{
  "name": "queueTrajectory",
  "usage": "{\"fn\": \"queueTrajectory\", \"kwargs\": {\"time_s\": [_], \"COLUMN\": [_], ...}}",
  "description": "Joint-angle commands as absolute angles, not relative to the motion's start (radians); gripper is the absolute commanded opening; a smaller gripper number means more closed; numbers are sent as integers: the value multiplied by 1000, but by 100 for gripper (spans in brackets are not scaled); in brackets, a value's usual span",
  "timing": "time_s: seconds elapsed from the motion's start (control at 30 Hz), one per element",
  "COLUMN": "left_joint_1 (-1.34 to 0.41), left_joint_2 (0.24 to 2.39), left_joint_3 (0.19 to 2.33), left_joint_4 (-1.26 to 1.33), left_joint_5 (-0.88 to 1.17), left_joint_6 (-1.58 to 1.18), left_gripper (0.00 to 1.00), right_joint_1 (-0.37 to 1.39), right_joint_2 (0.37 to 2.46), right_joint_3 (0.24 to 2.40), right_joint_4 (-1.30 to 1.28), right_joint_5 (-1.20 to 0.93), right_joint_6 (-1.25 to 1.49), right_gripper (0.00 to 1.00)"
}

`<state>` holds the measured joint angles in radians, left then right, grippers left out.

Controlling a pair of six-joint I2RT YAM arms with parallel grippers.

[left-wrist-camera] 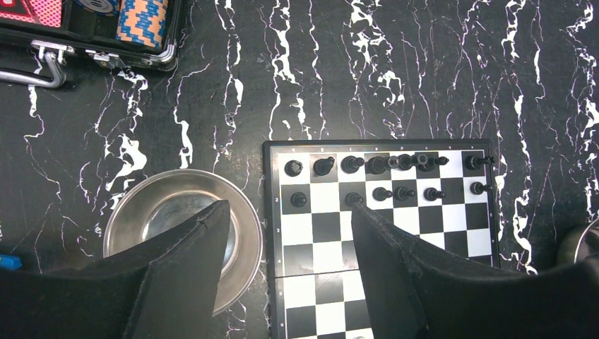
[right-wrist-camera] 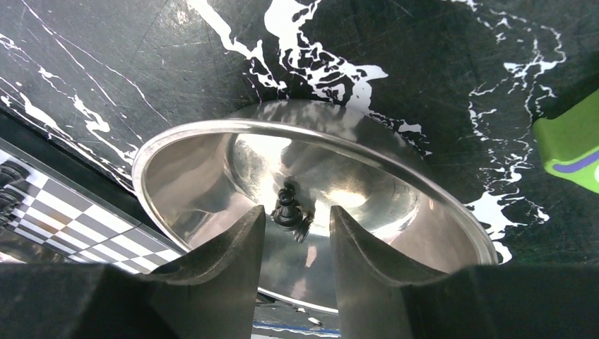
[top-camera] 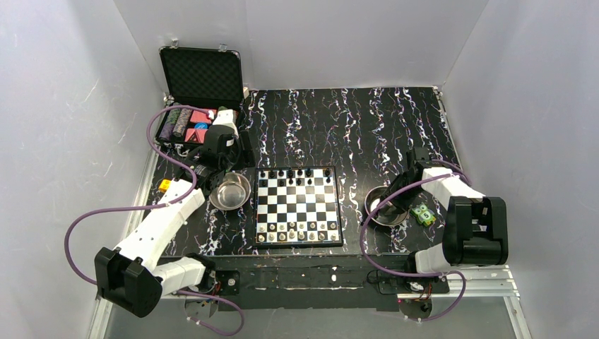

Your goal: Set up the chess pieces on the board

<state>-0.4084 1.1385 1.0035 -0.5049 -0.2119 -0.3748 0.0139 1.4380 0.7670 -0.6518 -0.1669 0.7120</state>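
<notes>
Inside the steel right bowl (right-wrist-camera: 318,131), the right gripper (right-wrist-camera: 297,212) has its jaws parted by a narrow gap. A lone black piece (right-wrist-camera: 286,205) stands upright on the bowl's floor just between the fingertips (whether either pad touches it, I cannot tell). Only the right wrist view shows this piece; from above, the bowl (top-camera: 385,205) is a dim disc under the arm. Just right of the bowl lies a green block (top-camera: 424,214), seen at the wrist as a green corner (right-wrist-camera: 568,141).

The left gripper (left-wrist-camera: 289,206) is spread wide and holds nothing. One finger hangs over the left bowl (left-wrist-camera: 120,226), the other over the board's left half.

The board (top-camera: 297,205) lies flat on the marbled table (top-camera: 367,127) between the two bowls. The left wrist view shows the black pieces (left-wrist-camera: 374,164) closely: a nearly full back row and a second row with pawns on some squares and bare squares between them (the overhead camera blurs these into dots). The overhead view alone takes in the pale pieces (top-camera: 297,229), lined up on the two rows nearest the arms, which the left wrist view cuts off.

At the far left stands the open case (top-camera: 201,78), with striped poker chips (left-wrist-camera: 141,21) stacked inside.
</notes>
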Motion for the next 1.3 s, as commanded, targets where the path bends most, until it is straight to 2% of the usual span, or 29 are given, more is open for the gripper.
{"fn": "queueTrajectory", "kwargs": {"time_s": [0.0,0.43,0.53,0.9,1.27], "left_joint_1": [-403,-404,-403,-402,-402], "left_joint_2": [1124,1132,1127,1126,1134], "left_joint_3": [1001,1000,997,993,1024], "left_joint_4": [-500,-499,-499,-499,-514], "left_joint_5": [-196,-193,-196,-191,-170], "left_joint_6": [-383,-379,-377,-379,-376], "left_gripper": [63,63,63,63,65], "right_joint_1": [11,36,41,43,43], "right_joint_2": [1454,1505,1503,1472,1222], "right_joint_3": [752,766,762,739,739], "right_joint_4": [-643,-615,-615,-604,-585], "right_joint_5": [-162,-171,-170,-155,-97], "right_joint_6": [681,671,670,674,678], "right_gripper": [46,43,39,13,5]}}
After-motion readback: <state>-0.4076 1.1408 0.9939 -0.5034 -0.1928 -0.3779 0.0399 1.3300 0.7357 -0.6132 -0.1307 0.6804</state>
